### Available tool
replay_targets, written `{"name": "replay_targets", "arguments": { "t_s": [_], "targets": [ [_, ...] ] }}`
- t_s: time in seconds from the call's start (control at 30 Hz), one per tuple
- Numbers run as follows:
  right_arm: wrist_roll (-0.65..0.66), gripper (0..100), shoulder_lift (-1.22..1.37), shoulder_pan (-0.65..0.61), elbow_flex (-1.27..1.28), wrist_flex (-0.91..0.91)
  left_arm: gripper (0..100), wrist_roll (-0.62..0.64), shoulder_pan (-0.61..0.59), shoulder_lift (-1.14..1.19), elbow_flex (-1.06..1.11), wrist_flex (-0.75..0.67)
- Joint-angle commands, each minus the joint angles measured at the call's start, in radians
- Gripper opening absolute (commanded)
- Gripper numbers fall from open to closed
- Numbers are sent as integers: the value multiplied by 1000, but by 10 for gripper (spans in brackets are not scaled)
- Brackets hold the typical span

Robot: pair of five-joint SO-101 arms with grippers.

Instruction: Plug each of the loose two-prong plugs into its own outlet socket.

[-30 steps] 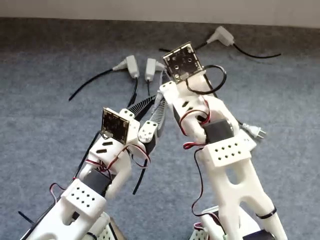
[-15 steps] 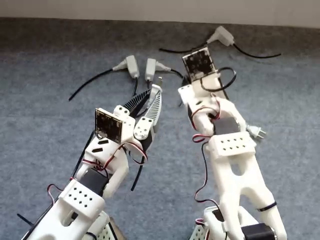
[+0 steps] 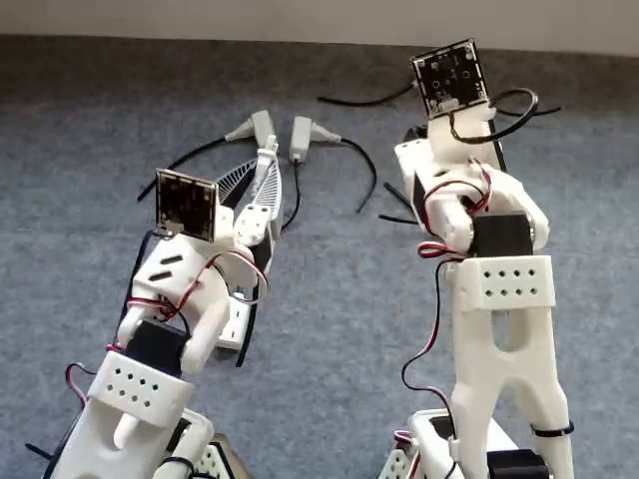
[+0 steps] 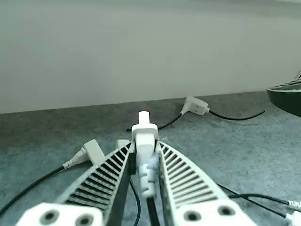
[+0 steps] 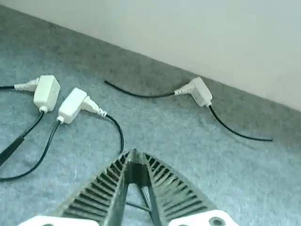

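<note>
**Two-prong plug** (image 4: 142, 129): long axis in line with the fingers, head pointing away toward the far wall. It sat at centre frame, between the fingers of the left hand (image 4: 144, 147), which gripped it with the head jutting past the fingertips. White, stepped blocky head, black cord trailing back.

**First outlet socket** (image 3: 262, 128) and **second outlet socket** (image 3: 301, 138): white, on black cords, side by side at upper centre, near the plug.

**Third outlet socket** (image 5: 200, 92): apart, on the grey table (image 5: 244, 179).

**Right hand** (image 5: 134, 157): fingertips pressed together.
</note>
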Motion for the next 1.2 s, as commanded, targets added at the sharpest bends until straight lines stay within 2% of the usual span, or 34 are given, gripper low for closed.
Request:
{"name": "replay_targets", "arguments": {
  "t_s": [0.0, 0.1, 0.2, 0.47, 0.63, 0.8, 0.9, 1.07, 1.17],
  "targets": [
    [0, 7, -31, 67, -56, 110, 6, 3, -15, -2, -168, 235],
    [0, 7, -31, 104, -56, 200, 6, -14, -16, -2, -211, 339],
    [-2, 7, -30, 142, -54, 305, 6, -114, -16, 33, -249, 463],
    [-135, 7, -31, 243, -42, 521, 6, -264, -16, 417, -533, 776],
    [-184, 7, -31, 292, 119, 533, 6, -459, -15, 608, -826, 1059],
    [-184, 7, -31, 305, 332, 444, 6, -654, -16, 763, -1046, 1316],
    [-184, 7, -31, 305, 449, 383, 6, -743, -36, 817, -1067, 1353],
    [-186, 7, -31, 305, 641, 292, 6, -1060, -111, 848, -1064, 1353],
    [-186, 7, -31, 306, 739, 214, 6, -1194, -137, 849, -1047, 1353]
  ]
}}
